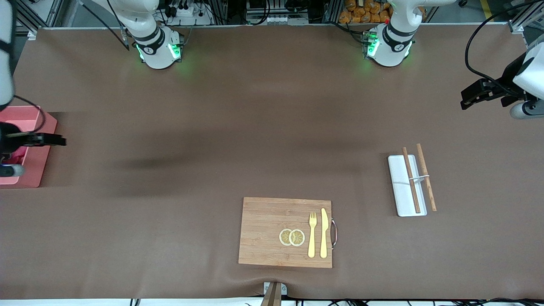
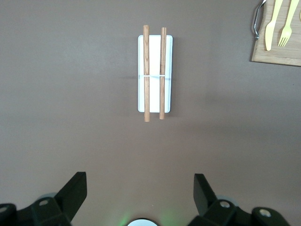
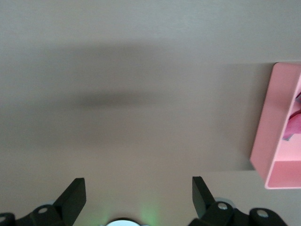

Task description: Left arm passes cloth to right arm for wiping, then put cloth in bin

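Observation:
The pink bin (image 1: 46, 123) stands at the right arm's end of the table and also shows in the right wrist view (image 3: 269, 127). A crimson-pink bit of the cloth (image 3: 294, 123) lies inside it; the rest is out of view. My right gripper (image 1: 57, 140) hangs open and empty over the table, just beside the bin; its fingers stand wide apart in the right wrist view (image 3: 138, 186). My left gripper (image 1: 467, 100) is open and empty, up in the air at the left arm's end of the table, its fingers wide apart in the left wrist view (image 2: 140, 181).
A wooden board (image 1: 263, 229) with two lemon slices (image 1: 292, 237), a yellow fork (image 1: 312, 233) and a yellow knife (image 1: 324, 233) lies near the front edge. A white narrow tray (image 1: 399, 187) with two wooden chopsticks (image 1: 418, 178) lies toward the left arm's end.

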